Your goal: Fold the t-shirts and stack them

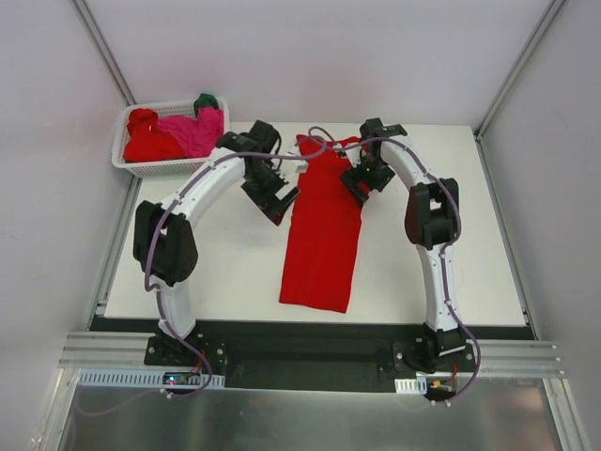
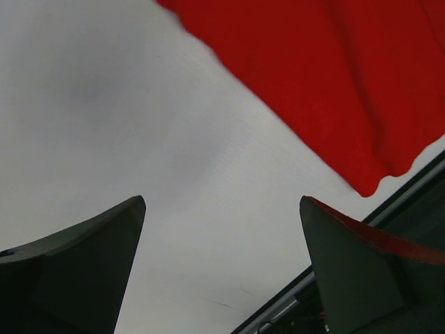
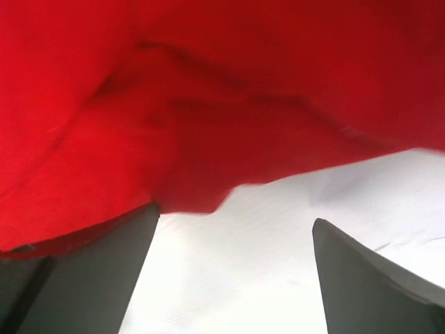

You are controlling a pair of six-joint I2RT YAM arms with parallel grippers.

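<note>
Red shirt (image 1: pixel 319 235) lies flat mid-table as a narrow strip. Long axis runs far-to-near: collar end at the far edge, hem end towards the arm bases. Left gripper (image 1: pixel 279 200) sits just beside the strip's left edge, at its far part, jaws wide apart with nothing between them. Its wrist view shows bare table (image 2: pixel 139 104) between the fingers, with the cloth edge up and to the right. Right gripper (image 1: pixel 362 180) is at the strip's right edge, also at the far part, spread wide and empty. In its wrist view the cloth edge is right ahead of the fingers and overlaps the left one; can't tell if it's touching. So each arm flanks its own side of the far end, and the right one is clearly nearer the cloth. My read: next is a move of both grippers to the strip's middle part, then a fold down the long axis towards the hem. More shirts (image 1: pixel 178 133) (red, pink, a bit of green) are bunched in the basket (image 1: pixel 155 170) at far left, well apart.
</note>
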